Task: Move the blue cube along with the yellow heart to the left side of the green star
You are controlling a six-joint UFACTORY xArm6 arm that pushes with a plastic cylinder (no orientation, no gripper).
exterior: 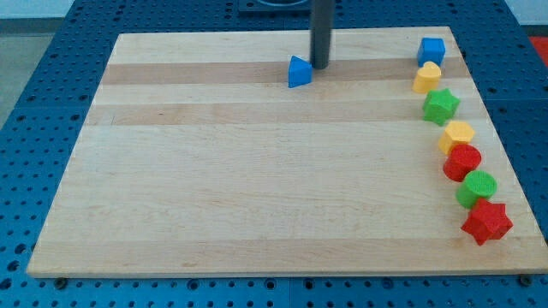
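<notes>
No claw is on this arm, so nothing can be said about it being apart or together; the arm ends in a straight dark rod, and my tip (321, 67) stands on the desk (257, 188) near the view's top, a little right of the middle; just beside it, on the view's left and slightly lower, sits a blue block (299, 72) with a pointed top, whose exact shape I cannot name with certainty; the tip and this block look very close, but I cannot tell whether they touch; the other blocks make a curved line along the view's right edge of the desk, well apart from the tip; at the top of this line is the blue cube (431, 50), and directly under it, touching or nearly touching, is the yellow heart (426, 78); below the heart comes the green star (441, 106), then a yellow block (457, 136) with flat sides, then a red round block (462, 162), then a green round block (477, 188), and last the red star (486, 222) at the view's bottom right.
</notes>
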